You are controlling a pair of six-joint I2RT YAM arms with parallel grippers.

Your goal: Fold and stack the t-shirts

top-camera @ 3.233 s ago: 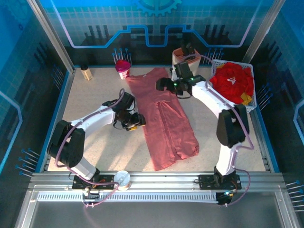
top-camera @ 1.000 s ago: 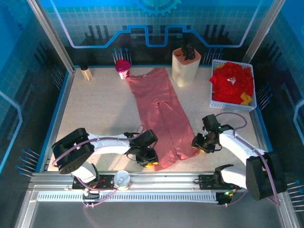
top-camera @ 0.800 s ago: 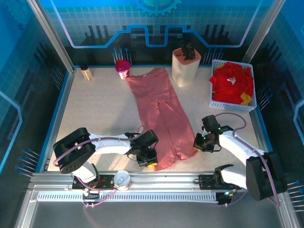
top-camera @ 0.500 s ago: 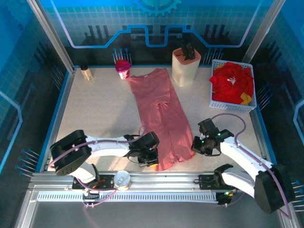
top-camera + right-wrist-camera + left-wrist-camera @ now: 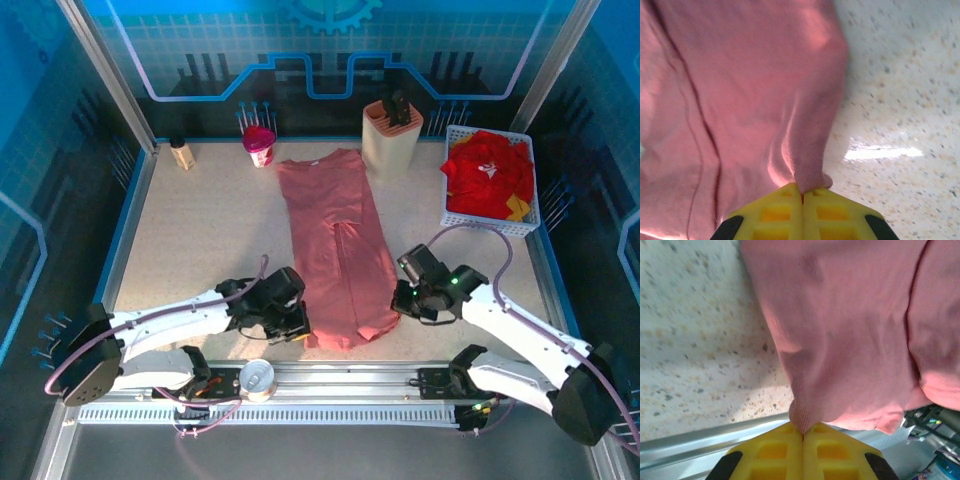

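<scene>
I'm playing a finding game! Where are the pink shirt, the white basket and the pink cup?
pink shirt (image 5: 335, 240), top view, middle of the cloth.
white basket (image 5: 490, 225), top view, its near wall.
pink cup (image 5: 259, 138), top view, its top.

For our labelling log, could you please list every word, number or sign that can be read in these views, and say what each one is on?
No text is readable in any view.
White print on the red t-shirt in the white mesh basket: too small and blurred to read.
Salmon-pink t-shirt: plain, no print showing.
Pink cup: any label is too small to make out.
</scene>
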